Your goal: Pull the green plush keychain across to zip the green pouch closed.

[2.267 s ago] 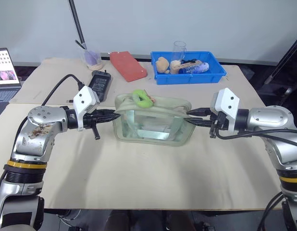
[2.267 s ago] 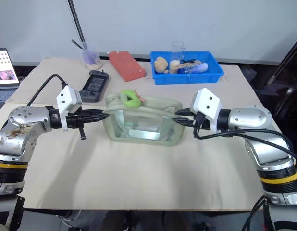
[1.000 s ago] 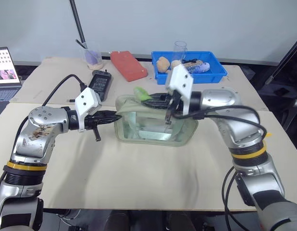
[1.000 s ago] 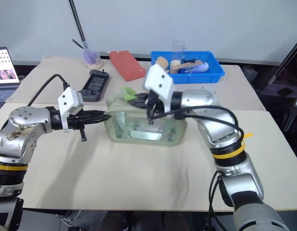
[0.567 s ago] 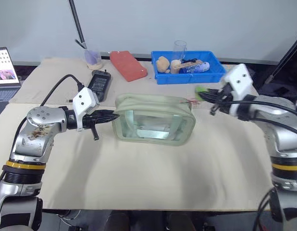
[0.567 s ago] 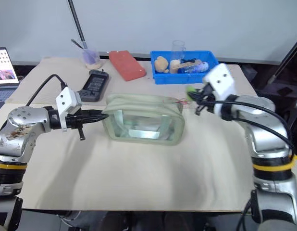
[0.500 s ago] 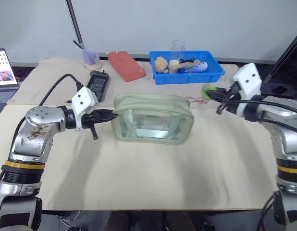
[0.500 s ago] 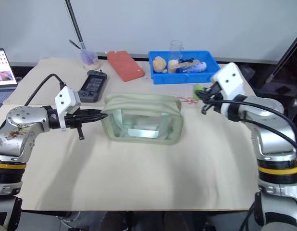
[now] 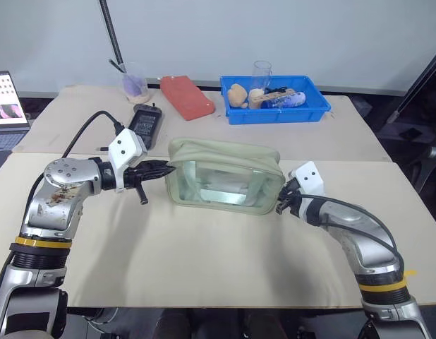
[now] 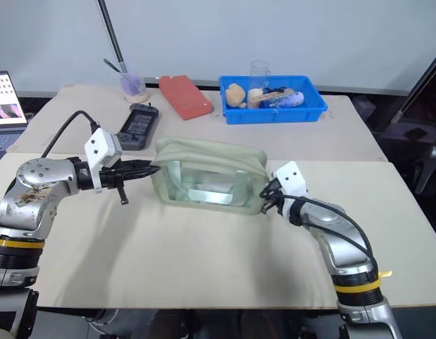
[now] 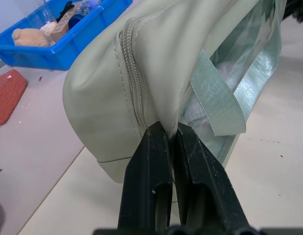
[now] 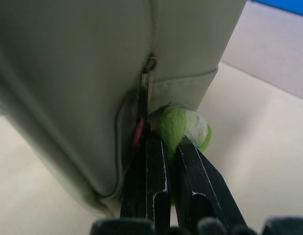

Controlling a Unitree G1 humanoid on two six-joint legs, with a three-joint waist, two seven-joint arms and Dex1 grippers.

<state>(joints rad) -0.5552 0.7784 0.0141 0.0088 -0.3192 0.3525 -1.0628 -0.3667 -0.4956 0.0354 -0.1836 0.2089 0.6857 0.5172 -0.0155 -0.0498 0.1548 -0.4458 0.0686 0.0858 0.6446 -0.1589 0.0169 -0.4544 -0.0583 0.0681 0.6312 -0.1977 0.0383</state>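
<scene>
The green pouch (image 9: 225,180) sits mid-tabletop (image 9: 204,261), zipper drawn across. At its right end the right gripper (image 12: 167,147) has its jaws clamped on the green plush keychain (image 12: 180,125), hard against the pouch's end wall. The left gripper (image 11: 168,142) pinches the pouch's left end fabric.

Blue tray (image 9: 319,111) sits at the back of the cloth-covered table (image 9: 204,261), holding a tan plush toy (image 9: 238,94), a clear glass (image 9: 262,73) and a blue-and-white item (image 9: 288,99) (can't tell what it is). To the tray's left a red flat block (image 9: 188,97) lies at an angle, then a clear cup (image 9: 135,82) with a purple bottom beside a black pole (image 9: 112,33). A black device (image 9: 145,123) lies in front of the cup, and a laptop (image 9: 5,106) is at the far left edge.
</scene>
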